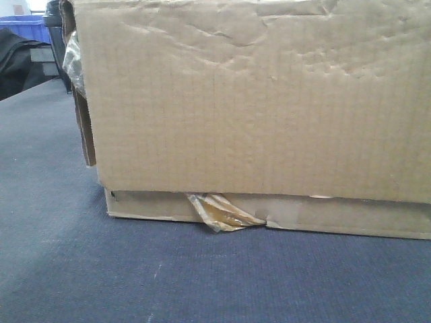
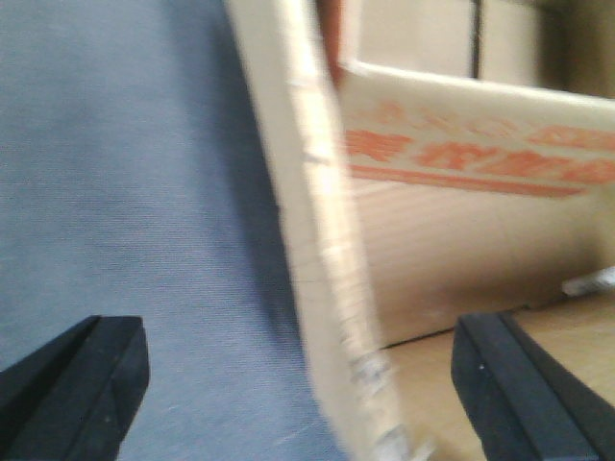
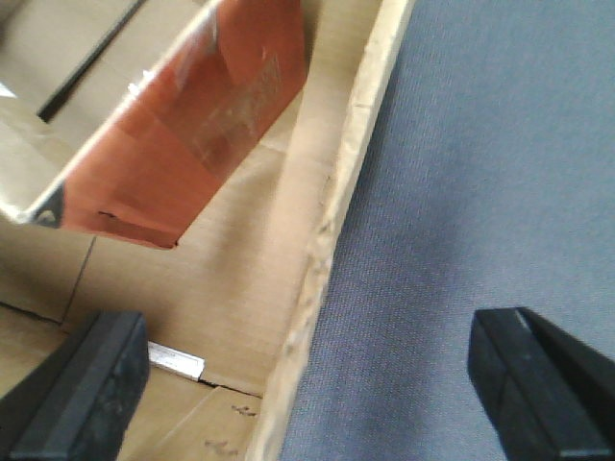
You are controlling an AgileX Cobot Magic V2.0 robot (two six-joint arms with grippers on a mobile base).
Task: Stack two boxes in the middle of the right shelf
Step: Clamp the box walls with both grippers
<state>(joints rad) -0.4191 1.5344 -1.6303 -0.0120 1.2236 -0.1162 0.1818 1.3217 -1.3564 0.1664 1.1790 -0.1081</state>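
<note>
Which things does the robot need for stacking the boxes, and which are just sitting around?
For the job:
large box
smaller box inside it
left gripper, open, astride a box wall
right gripper, open, astride a box wall

Just lying about:
blue crate
black shape beside it
grey carpet

Left gripper [image 2: 303, 399] and right gripper [image 3: 307, 384] are both wide open, black fingers [image 2: 77, 384] spread far apart, pointing down.
</note>
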